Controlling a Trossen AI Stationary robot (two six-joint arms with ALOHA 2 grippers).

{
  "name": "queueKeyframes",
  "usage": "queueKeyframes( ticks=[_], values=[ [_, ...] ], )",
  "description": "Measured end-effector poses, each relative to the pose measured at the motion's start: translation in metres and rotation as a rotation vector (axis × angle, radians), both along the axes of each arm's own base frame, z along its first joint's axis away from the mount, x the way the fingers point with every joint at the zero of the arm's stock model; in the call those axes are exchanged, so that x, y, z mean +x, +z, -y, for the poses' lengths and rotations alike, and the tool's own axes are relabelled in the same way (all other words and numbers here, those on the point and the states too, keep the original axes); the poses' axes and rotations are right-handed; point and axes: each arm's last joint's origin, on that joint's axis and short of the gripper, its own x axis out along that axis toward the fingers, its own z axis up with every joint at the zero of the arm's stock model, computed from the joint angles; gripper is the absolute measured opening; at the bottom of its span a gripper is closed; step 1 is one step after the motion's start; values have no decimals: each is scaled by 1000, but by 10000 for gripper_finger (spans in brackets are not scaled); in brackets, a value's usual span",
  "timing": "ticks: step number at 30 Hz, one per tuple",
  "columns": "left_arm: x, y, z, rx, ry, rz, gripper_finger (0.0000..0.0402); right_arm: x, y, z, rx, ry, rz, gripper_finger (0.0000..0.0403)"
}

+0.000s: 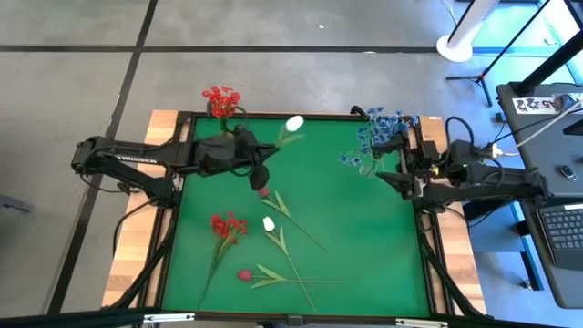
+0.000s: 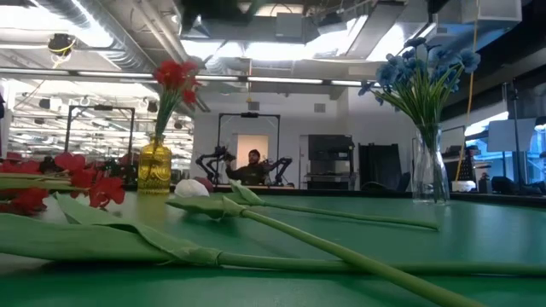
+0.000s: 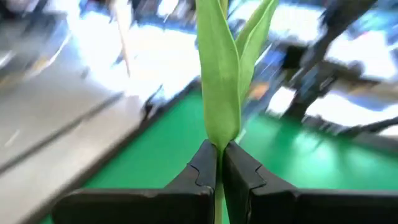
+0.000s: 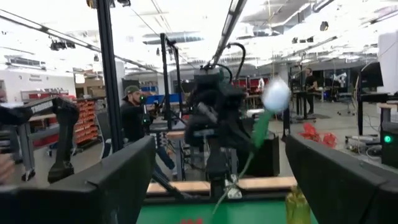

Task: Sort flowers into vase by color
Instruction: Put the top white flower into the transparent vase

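My left gripper (image 1: 262,150) is over the far left part of the green table, shut on a white tulip whose bud (image 1: 294,123) points toward the far edge. The red cluster in the yellow vase (image 2: 155,166) stands beside it at the far left. Blue flowers fill the clear vase (image 2: 429,170) at the far right. My right gripper (image 4: 217,186) waits open near the blue vase (image 1: 372,155). A red cluster stem (image 1: 228,226), a white tulip (image 1: 269,223) and two dark red-pink buds (image 1: 264,191) (image 1: 244,274) lie flat on the table. My left gripper pinches the white tulip between its two fingers (image 3: 202,168), on the green stem where the leaves start (image 3: 220,134). The flower is lifted clear of the table. It rises beyond the fingers, with the bud (image 4: 275,93) at the upper end.
The table has a raised dark frame (image 1: 178,210) and wooden side boards. Loose stems cover the middle and near left of the mat; the near right part (image 1: 383,255) is bare green. People and equipment stand in the room beyond the far edge.
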Motion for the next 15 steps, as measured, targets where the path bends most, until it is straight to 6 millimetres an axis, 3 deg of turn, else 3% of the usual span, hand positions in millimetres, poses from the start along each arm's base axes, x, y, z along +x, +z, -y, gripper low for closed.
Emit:
queueKeyframes(
  ticks=[5, 15],
  values=[
    [6, 25, -1, 43, -166, 242, 3, 20, 3, 1, -14, -5, 12, 358],
    [21, 36, -9, 68, -363, 460, 2, 90, 19, 6, -57, -30, -181, 358]
  ],
)
